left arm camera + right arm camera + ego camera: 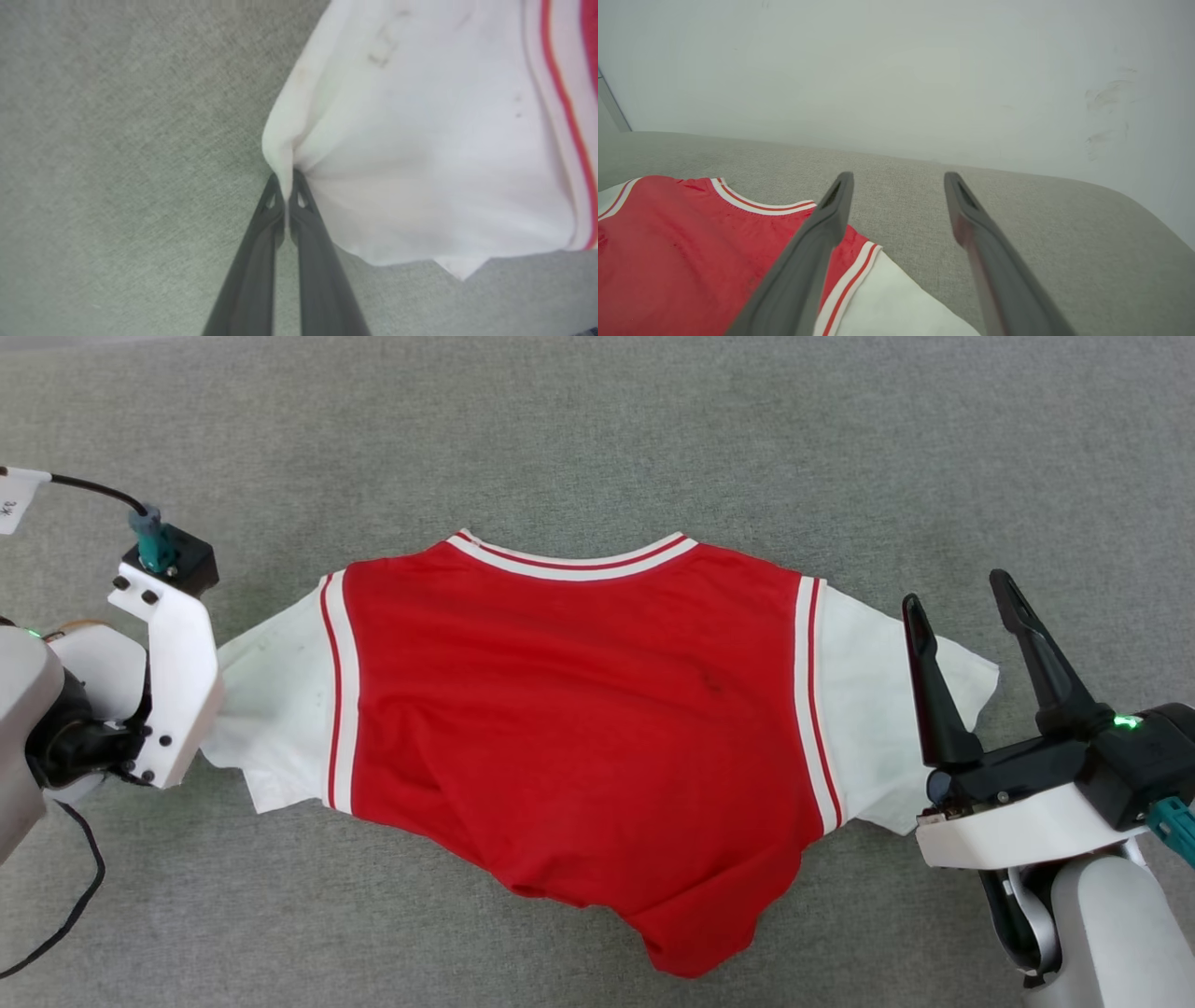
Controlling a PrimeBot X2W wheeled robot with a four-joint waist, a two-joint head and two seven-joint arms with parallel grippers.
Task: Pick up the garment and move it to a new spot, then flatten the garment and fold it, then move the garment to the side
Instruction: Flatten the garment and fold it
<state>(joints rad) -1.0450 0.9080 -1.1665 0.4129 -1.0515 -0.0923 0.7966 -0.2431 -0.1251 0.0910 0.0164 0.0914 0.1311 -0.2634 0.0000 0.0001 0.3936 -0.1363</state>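
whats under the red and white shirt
The red jersey T-shirt with white short sleeves lies on a grey woven fabric surface, visible around it. Anything beneath the cloth is covered.

From my end this reads as a robot test room or lab rather than anyone's home, though I can't pin it down further. The worktop (597,429) is covered in plain grey woven cloth, with a rounded corner in the right wrist view, and the garment (579,728) is spread on it. Behind it rises a bare, pale wall (896,70) carrying dark scuff marks (1106,107) (the sort a working room picks up). A black cable (93,485) with a white paper tag (14,499) plugs into a teal connector (149,537).
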